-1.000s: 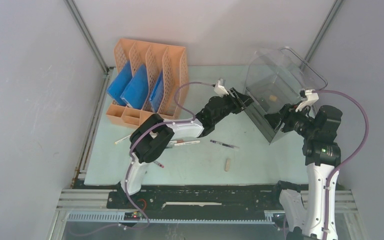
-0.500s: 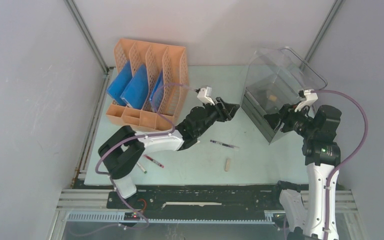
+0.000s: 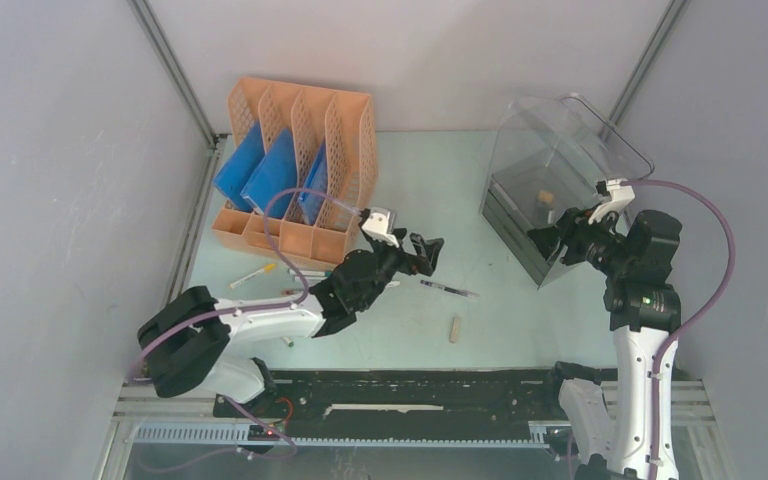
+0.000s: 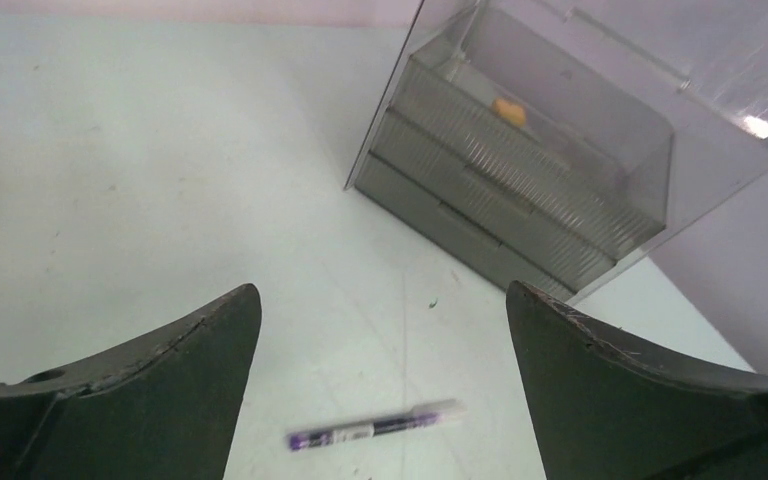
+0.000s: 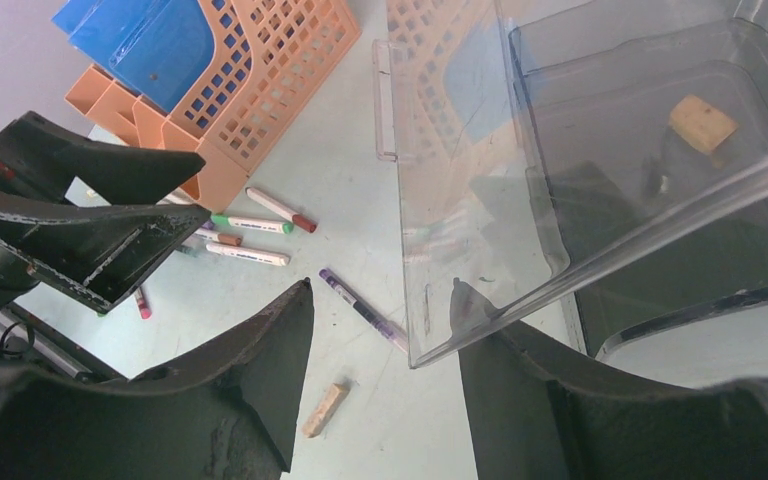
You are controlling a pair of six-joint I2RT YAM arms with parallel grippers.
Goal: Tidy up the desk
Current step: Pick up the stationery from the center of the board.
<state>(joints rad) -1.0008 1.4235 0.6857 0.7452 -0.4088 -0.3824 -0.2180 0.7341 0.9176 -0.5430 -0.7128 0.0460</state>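
The left gripper (image 4: 382,292) hangs with its jaws wide apart and nothing between them, a little way off the clear drawer box (image 4: 520,190), on the side its drawers face. Just beneath it, nearer the arms than the box, a purple pen (image 4: 375,431) lies flat on the desk (image 3: 430,170), the pale green top that bears the box. The right gripper (image 3: 545,238) is at the box's front with the raised clear lid (image 5: 480,150) between its fingers. I cannot tell whether they pinch it or only prop it. A small tan block (image 5: 702,122) sits inside the box, and a second tan block (image 3: 454,329) lies beyond the pen from it. The step in hand looks like fetching a loose item for the open box. The next move likely calls for lowering over the pen, jaws across its barrel, then closing.
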